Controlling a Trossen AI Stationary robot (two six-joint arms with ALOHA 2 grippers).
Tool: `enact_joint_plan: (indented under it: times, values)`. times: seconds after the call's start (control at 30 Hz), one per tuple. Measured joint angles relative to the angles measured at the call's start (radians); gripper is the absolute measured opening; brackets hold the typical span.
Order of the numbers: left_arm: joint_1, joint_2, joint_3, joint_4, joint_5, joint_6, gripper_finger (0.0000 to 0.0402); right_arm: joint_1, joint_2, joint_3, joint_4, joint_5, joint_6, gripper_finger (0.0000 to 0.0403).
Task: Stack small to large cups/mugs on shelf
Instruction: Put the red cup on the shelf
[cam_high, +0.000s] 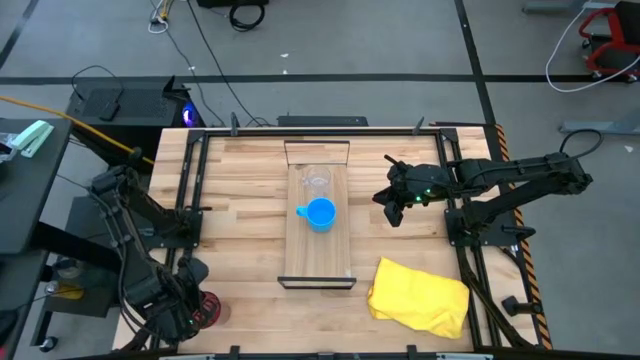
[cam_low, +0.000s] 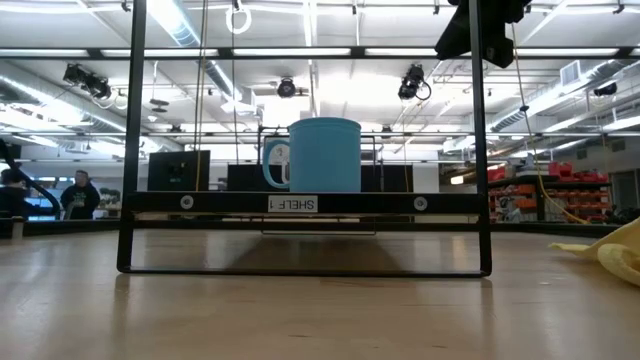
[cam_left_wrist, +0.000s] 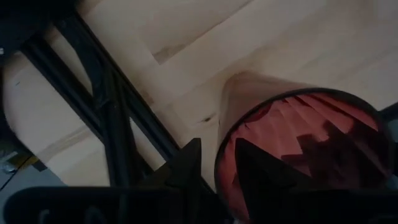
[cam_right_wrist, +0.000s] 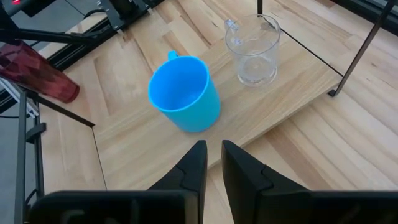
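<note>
The ribbed dark red plastic cup (cam_left_wrist: 298, 149) fills the left wrist view, its rim not yet caught between the left pincer's (cam_left_wrist: 217, 165) fingers at the wooden surface's (cam_high: 240, 180) near-left corner. A rim-only grip could let it swing or drop. The bright blue handled mug (cam_high: 320, 213) and small clear cup (cam_high: 316, 183) stand on the pale plank shelf (cam_high: 318, 255); the right pincer (cam_right_wrist: 211, 158) hovers beside, nearly closed, empty.
</note>
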Motion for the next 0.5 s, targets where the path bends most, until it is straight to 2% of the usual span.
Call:
enact_joint_plan:
  times: [0.13, 0.3, 0.5]
  values:
    - [0.0, 0.001, -0.075, 0.087, 0.044, -0.003, 0.0107, 0.004, 0.0, 0.0, 0.0, 0.0, 0.0, 0.0056]
    - [0.001, 0.001, -0.093, 0.093, 0.05, -0.031, 0.0103, 0.007, 0.0, 0.0, 0.0, 0.0, 0.0, 0.0056]
    - [0.008, 0.001, -0.093, 0.094, 0.04, -0.028, 0.0069, 0.007, 0.0, 0.0, 0.0, 0.0, 0.0, 0.0056]
